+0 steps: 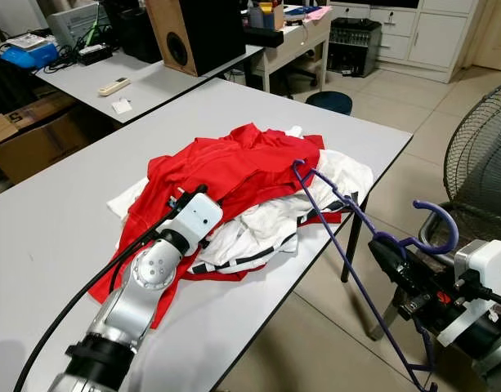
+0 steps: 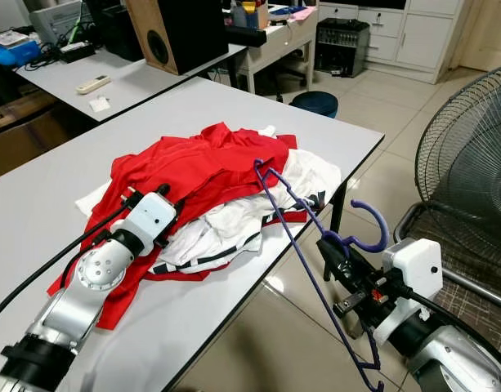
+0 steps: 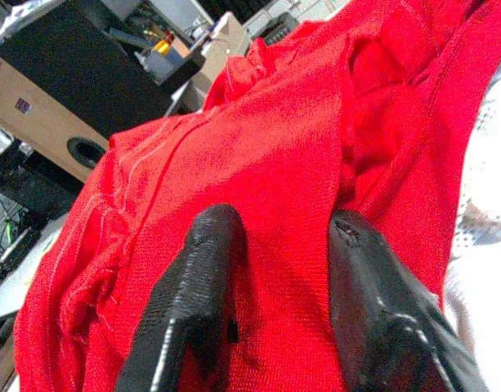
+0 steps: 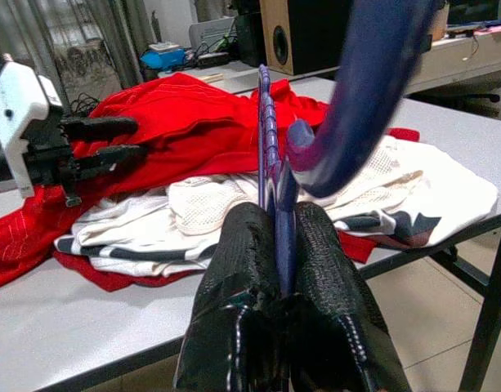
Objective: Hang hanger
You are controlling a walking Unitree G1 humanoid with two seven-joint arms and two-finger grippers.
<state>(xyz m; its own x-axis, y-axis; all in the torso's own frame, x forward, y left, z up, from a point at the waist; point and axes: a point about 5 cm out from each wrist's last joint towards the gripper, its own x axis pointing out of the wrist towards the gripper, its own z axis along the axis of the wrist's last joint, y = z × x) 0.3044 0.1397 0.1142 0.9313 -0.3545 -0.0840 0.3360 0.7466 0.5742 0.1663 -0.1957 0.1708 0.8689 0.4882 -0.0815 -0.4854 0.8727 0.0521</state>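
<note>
Right gripper [image 2: 336, 249] is clamped on the purple hanger [image 2: 303, 224] just below its hook, off the table's [image 2: 62, 237] right edge. Left gripper [image 1: 185, 198], fingers apart, is held close over the red garment [image 1: 225, 163].

Hardly any writing could be read. A cardboard box [image 1: 25, 135] at the far left, under the far counter [image 1: 152, 82], bore a dark mark on its near flap that looked like the number 5. The wooden speaker [image 3: 50, 102] carried a small dark label on its front in the left wrist view, too small to read. The white jersey [image 4: 225, 214] showed dark markings, none legible.
</note>
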